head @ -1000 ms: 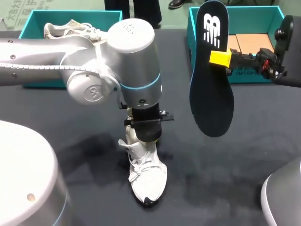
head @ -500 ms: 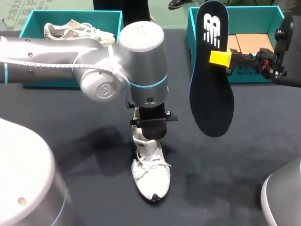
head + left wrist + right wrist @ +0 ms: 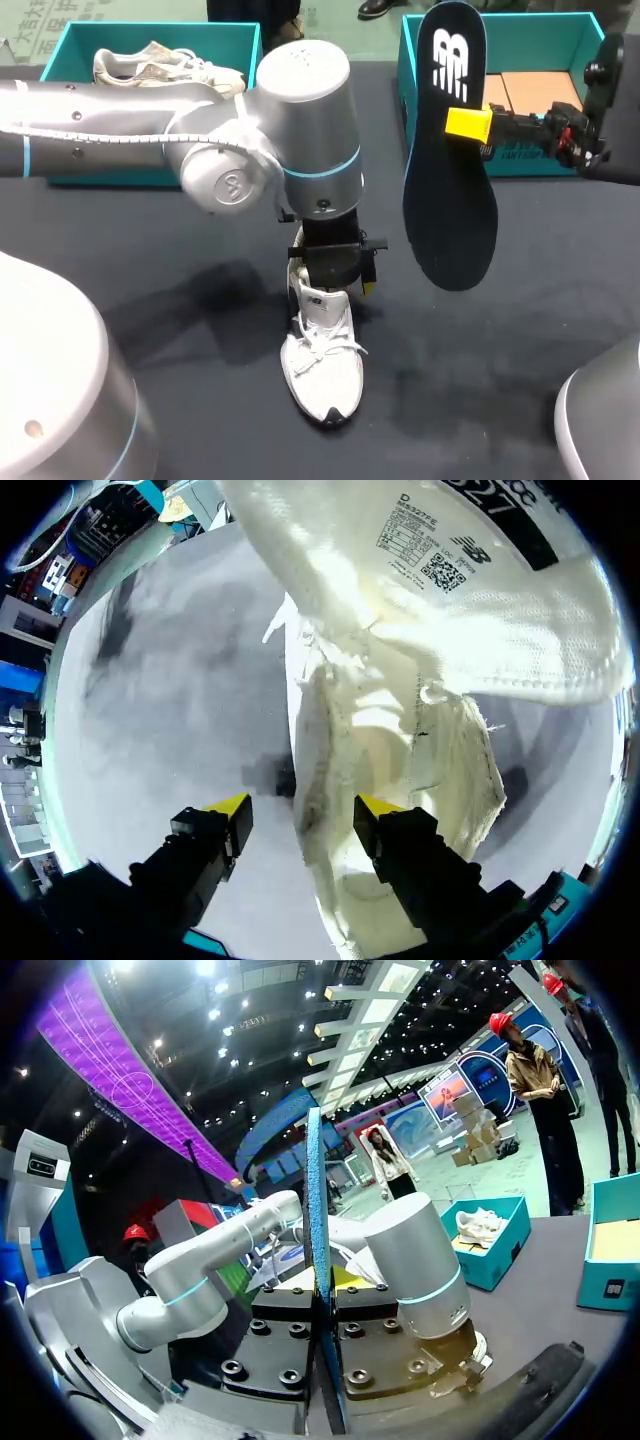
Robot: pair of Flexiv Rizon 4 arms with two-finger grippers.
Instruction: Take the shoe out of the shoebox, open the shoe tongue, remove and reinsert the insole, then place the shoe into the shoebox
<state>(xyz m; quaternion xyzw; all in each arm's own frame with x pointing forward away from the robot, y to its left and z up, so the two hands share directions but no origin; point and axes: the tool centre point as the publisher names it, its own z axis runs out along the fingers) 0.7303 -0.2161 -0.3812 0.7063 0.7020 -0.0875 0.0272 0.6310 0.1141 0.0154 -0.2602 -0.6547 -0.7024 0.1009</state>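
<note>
The shoe (image 3: 322, 368) lies on its sole near the middle of the desk (image 3: 500, 350), toe toward the near edge, heel under the left arm. The left tool (image 3: 303, 805) is down at the shoe's mouth with its fingers wide. One yellow tip sits inside the opening and the other outside the shoe, above the desk, so the side wall stands between them without being pinched. The tongue (image 3: 430, 570) is folded up and forward, label side showing, which leaves the mouth open. I judge the left tool is opening to let go of the shoe after setting it down. The right tool (image 3: 468, 124) is clamped on the dark insole (image 3: 450, 200), which hangs on edge in the air, well clear of the shoe and in front of the open shoebox (image 3: 540, 30) at the far right corner. Reinserting the insole looks like the next step.
</note>
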